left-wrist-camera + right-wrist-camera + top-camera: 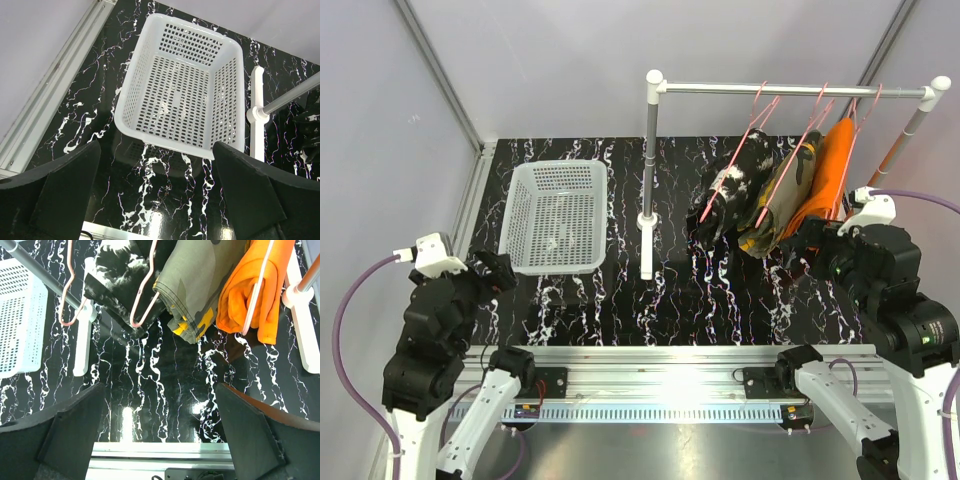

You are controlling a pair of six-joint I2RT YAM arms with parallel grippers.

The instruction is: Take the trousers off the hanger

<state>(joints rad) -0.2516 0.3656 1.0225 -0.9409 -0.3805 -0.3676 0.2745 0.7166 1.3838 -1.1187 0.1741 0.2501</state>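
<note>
**Black marble-pattern tabletop (620, 300): three trousers on the rack, both grippers spread**

Right gripper (160, 387): jaws wide apart, holding nothing, just in front of the white clothes rack (790, 90), low by its right end. Left gripper (156, 147): jaws wide apart, holding nothing, well left of the rack. All three trousers hang on pink wire hangers (760, 105) from the rack's rail: black pair with white splotches (735, 185) leftmost, olive and yellow-orange camouflage pair (785, 195) in the middle, plain bright orange pair (830, 170) rightmost. White perforated plastic basket (560, 166) sits left of the rack's left post.
</note>
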